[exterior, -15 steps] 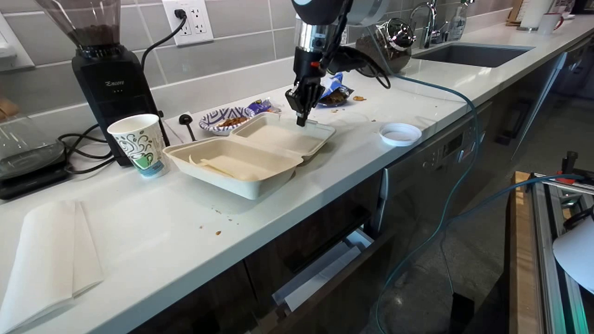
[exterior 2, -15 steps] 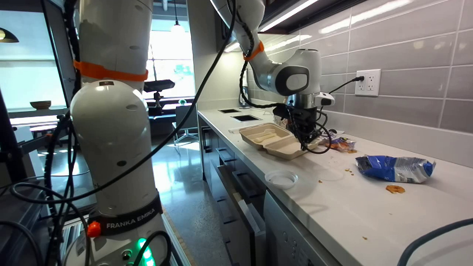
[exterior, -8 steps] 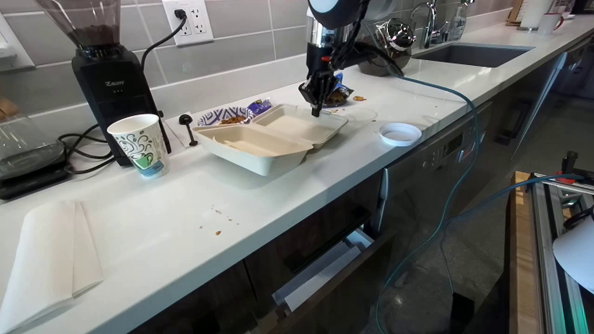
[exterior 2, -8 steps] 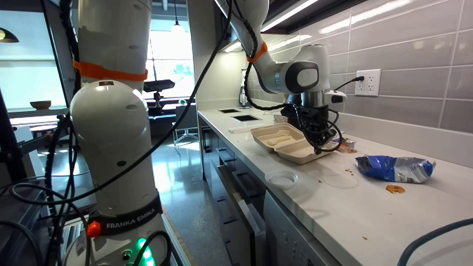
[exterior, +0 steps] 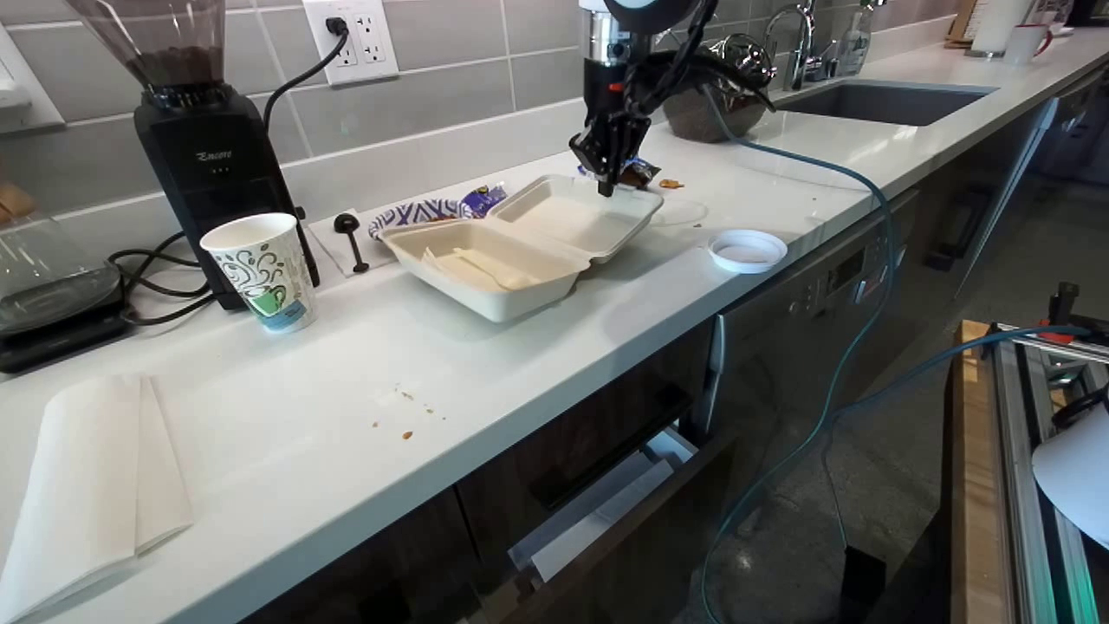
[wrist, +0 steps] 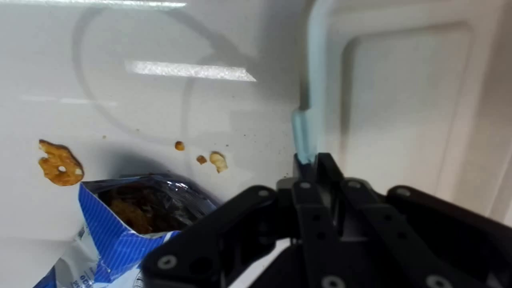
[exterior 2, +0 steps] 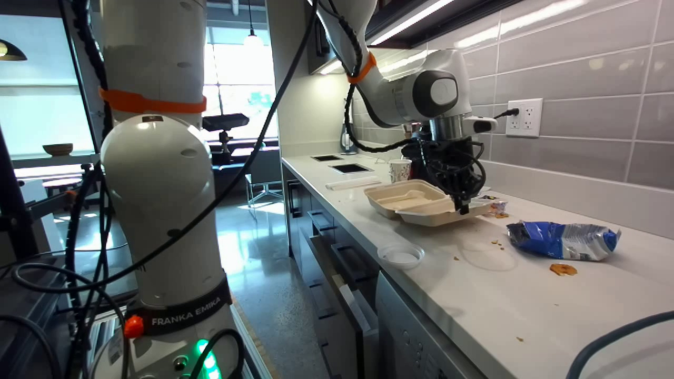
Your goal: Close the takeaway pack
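Observation:
The takeaway pack (exterior: 533,286) lies open on the counter, an off-white clamshell with its two halves side by side. Pale cutlery (exterior: 487,267) rests in the deeper half. My gripper (exterior: 606,186) is at the outer edge of the shallow lid half (exterior: 567,212), away from the hinge. In the wrist view the gripper (wrist: 312,158) is shut on the lid's rim tab, with the lid (wrist: 404,108) on the right. In an exterior view the gripper (exterior 2: 462,208) pinches the edge of the lid (exterior 2: 429,216), which looks slightly raised.
A patterned paper bowl (exterior: 416,215) and a purple wrapper (exterior: 483,201) sit behind the pack. A paper cup (exterior: 264,273) and a coffee grinder (exterior: 221,165) stand beyond it. A blue snack bag (exterior 2: 561,239) and a small white dish (exterior: 747,251) are on the other side.
My gripper has moved toward the sink end and the wall side, away from the cup. The open pack has slid along with it, and its lid edge has risen slightly.

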You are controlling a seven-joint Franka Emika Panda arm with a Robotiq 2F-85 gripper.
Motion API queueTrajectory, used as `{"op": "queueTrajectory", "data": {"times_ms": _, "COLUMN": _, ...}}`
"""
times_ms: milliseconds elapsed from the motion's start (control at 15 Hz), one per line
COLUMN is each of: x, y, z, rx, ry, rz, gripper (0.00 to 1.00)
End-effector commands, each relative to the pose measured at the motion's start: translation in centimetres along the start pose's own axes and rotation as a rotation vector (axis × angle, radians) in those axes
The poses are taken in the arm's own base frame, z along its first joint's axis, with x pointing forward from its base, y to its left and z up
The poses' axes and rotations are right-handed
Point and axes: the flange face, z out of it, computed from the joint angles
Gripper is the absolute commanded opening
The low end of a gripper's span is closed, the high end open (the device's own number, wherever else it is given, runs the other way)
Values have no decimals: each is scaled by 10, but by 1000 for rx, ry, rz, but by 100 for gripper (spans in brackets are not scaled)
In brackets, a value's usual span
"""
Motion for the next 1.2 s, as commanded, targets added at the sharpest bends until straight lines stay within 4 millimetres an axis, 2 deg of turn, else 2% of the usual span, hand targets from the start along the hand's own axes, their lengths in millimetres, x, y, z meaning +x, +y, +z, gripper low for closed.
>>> {"op": "queueTrajectory", "data": {"times_ms": 0, "x": -4, "y": 2, "z": -20, "rx": -7, "ry": -19, "rz": 120, "gripper": 41}}
{"op": "queueTrajectory", "data": {"times_ms": 267, "x": 0, "y": 14, "z": -35, "rx": -16, "ry": -33, "rz": 313, "gripper": 70}}
{"op": "queueTrajectory", "data": {"times_ms": 467, "x": 5, "y": 27, "z": -31, "rx": -21, "ry": -66, "rz": 464, "gripper": 94}}
{"op": "queueTrajectory", "data": {"times_ms": 533, "x": 8, "y": 32, "z": -28, "rx": -28, "ry": -73, "rz": 514, "gripper": 99}}
{"op": "queueTrajectory", "data": {"times_ms": 867, "x": 21, "y": 55, "z": -4, "rx": -43, "ry": -102, "rz": 762, "gripper": 100}}
{"op": "queueTrajectory", "data": {"times_ms": 1133, "x": 32, "y": 60, "z": 22, "rx": -7, "ry": -191, "rz": 940, "gripper": 100}}
